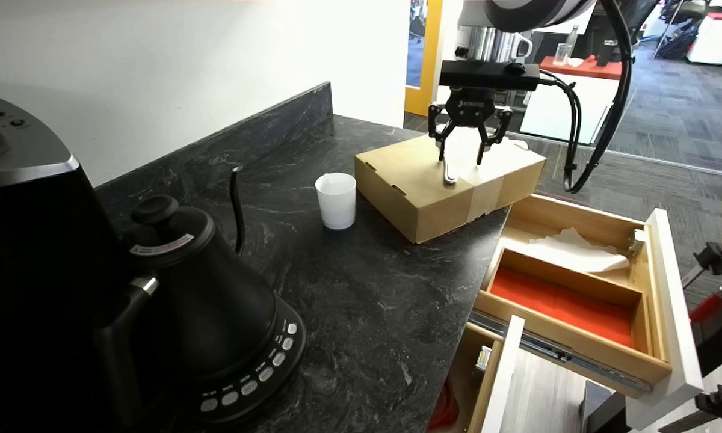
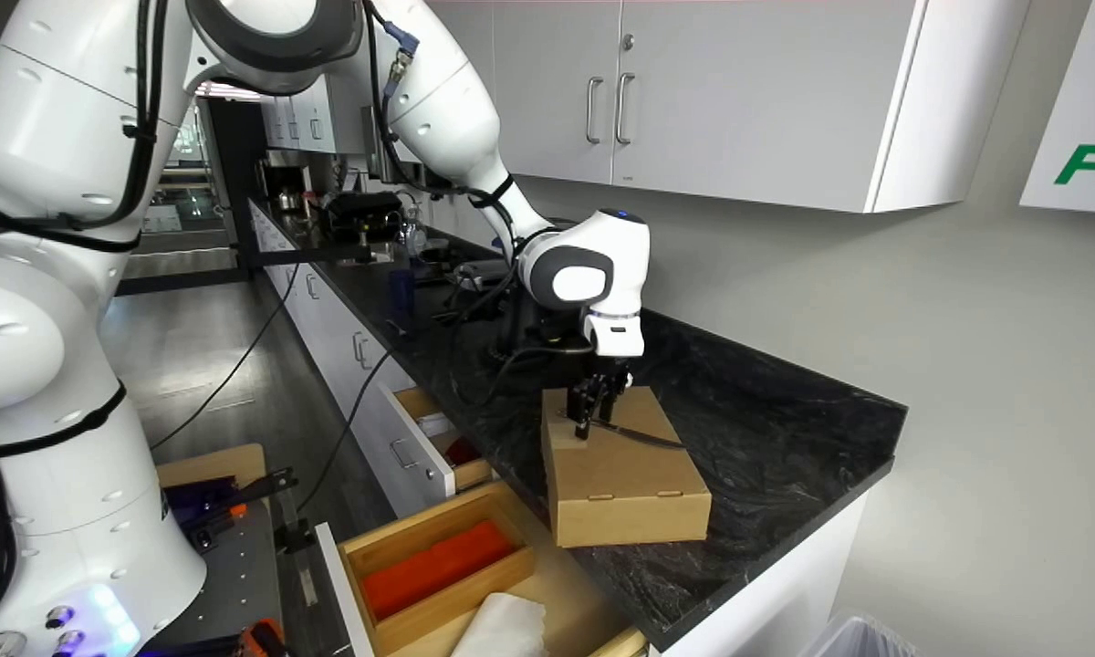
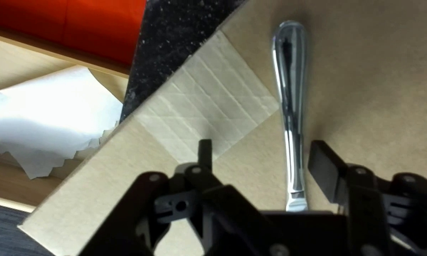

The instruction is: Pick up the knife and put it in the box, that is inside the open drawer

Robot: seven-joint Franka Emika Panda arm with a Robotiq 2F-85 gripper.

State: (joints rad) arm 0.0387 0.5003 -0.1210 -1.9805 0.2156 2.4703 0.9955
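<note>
On the dark counter [image 1: 367,313] a cardboard box [image 1: 424,177] is set; on it, the knife [image 3: 292,106] is seen between the wide-apart fingers [image 3: 323,170] of the tool [image 3: 261,160], nearer one, its long sides facing them

One knife [image 3: 292,117], one tray-box [image 1: 562,308], one carton [image 2: 630,520], two open drawers [image 1: 674,300] [image 1: 506,379], perhaps one paper [image 3: 57,110].
</note>
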